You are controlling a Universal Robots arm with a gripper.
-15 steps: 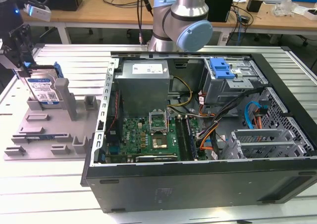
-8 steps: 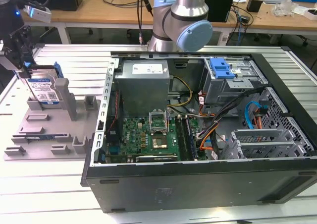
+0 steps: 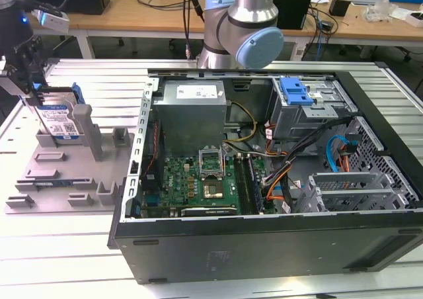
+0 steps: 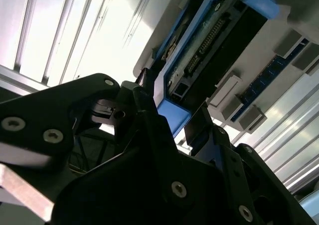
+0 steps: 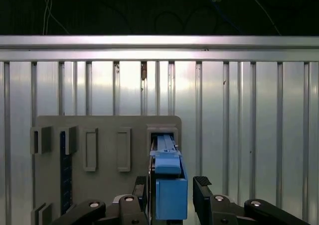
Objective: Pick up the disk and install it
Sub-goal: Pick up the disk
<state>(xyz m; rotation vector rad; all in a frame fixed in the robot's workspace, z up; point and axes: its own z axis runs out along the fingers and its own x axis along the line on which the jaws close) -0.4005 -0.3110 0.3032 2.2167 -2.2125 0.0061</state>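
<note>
I have the gripper (image 5: 171,185) down over the grey fixture plate (image 3: 63,173), astride the disk (image 3: 58,122). The disk stands on edge in a slot at the plate's far end. I take it that's why it's parked this way: its blue carrier frame points up, so the top edge is free to be taken from above.

In the first wrist view one of the fingers (image 5: 203,192) sits just clear of the blue frame, with a sliver of daylight between. The other is hard against it or nearly so. I read the hand as partly open around the disk, not clamped, and the disk's weight rests in the slot.

Around it, a grey post (image 3: 86,124) rises from the plate just beside the disk, on the side towards the open computer case (image 3: 264,246). It's clear of both fingers. A dark, blue-edged strip (image 5: 65,170) lies in another slot of the plate; I cannot tell what it is.

The case lies right beside the plate on the slatted aluminium table (image 3: 59,246). Its drive cage, with a blue latch (image 3: 295,90), is on the side furthest from the plate. The power supply (image 3: 192,110) and a tangle of cables (image 3: 310,147) lie between plate and cage.
</note>
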